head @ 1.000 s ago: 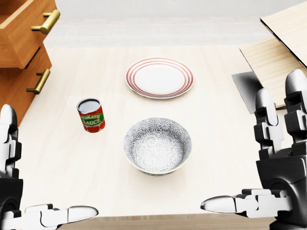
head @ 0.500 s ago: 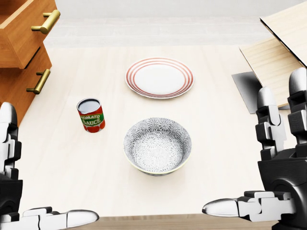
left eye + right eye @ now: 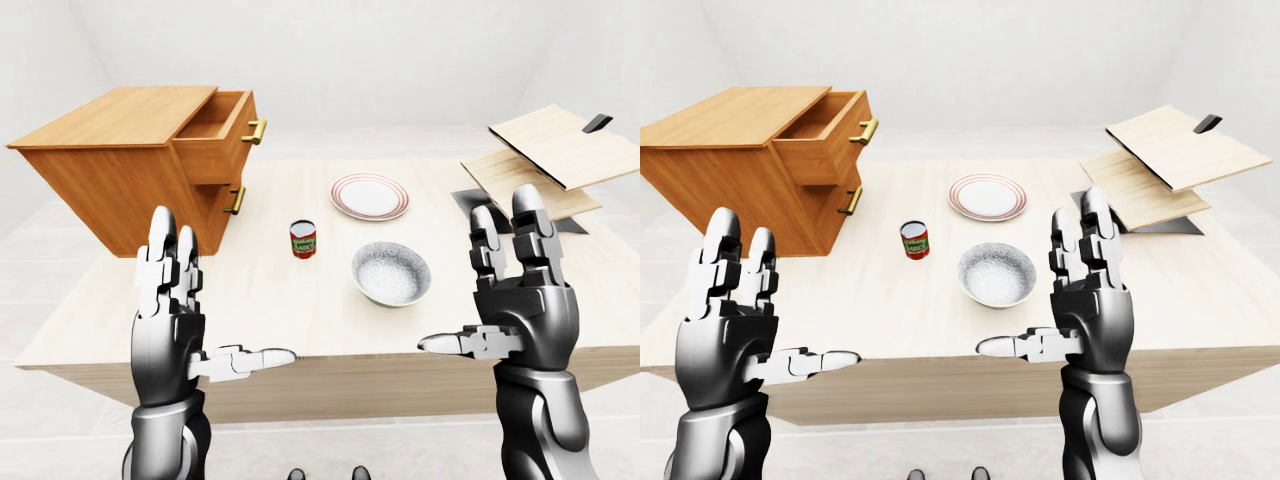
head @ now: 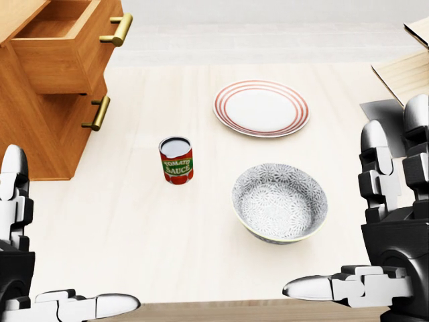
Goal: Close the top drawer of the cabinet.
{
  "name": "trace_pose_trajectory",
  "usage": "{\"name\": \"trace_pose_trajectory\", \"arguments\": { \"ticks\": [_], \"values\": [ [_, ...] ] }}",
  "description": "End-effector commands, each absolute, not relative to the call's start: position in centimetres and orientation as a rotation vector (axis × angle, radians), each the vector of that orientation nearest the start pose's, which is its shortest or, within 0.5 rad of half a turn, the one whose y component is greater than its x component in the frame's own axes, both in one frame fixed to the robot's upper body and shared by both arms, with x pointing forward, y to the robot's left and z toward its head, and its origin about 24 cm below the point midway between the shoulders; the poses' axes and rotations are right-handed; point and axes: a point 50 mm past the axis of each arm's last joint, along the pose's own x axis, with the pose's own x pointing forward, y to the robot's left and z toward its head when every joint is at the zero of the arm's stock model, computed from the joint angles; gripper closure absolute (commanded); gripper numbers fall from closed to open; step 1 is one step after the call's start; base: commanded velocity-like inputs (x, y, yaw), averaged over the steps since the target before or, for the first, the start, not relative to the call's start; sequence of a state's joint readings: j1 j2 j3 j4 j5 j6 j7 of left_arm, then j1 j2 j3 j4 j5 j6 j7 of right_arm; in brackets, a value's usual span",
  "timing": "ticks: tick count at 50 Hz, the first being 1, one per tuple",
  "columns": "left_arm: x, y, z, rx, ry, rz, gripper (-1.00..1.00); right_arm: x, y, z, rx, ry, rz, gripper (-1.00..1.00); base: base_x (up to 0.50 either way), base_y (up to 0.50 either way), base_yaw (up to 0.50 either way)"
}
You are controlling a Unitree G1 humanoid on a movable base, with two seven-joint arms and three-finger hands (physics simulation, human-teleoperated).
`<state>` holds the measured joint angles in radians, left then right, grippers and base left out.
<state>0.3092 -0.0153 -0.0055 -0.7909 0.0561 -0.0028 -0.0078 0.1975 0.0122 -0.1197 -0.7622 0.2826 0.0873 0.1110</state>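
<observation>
In the left-eye view, the cabinet (image 3: 120,165) sits at the table's (image 3: 300,300) left; its top drawer (image 3: 215,135) hangs open, handle facing right toward the plate (image 3: 370,196). My left hand (image 3: 175,320) and right hand (image 3: 515,300) hover spread, holding nothing.

In the head view, the drawer's visible part looks empty, the bowl (image 4: 279,201) too. The tomato sauce can (image 4: 176,159) stands upright.

In the right-eye view, boards (image 3: 1165,160) lie at right.

pale wooden table (image 3: 300,300) (white walls, floor)
</observation>
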Motion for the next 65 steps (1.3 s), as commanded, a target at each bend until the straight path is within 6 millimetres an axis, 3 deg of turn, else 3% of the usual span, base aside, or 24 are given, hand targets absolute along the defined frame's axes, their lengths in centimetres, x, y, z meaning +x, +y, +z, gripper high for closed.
{"name": "trace_pose_trajectory", "arguments": {
  "ticks": [1,40,65],
  "values": [
    [17.03,16.26,15.76,0.076,-0.497,0.095,-1.0,18.49,-17.43,16.42,0.181,-0.512,0.037,-1.0,0.0,0.5,0.0],
    [17.17,16.3,15.66,0.074,-0.493,0.095,-1.0,18.49,-17.24,16.22,0.174,-0.502,0.056,-1.0,0.08,0.49,0.0],
    [17.12,16.22,15.57,0.083,-0.491,0.091,-1.0,18.39,-16.98,15.96,0.155,-0.502,0.069,-1.0,0.45,0.03,0.0]
  ]
}}
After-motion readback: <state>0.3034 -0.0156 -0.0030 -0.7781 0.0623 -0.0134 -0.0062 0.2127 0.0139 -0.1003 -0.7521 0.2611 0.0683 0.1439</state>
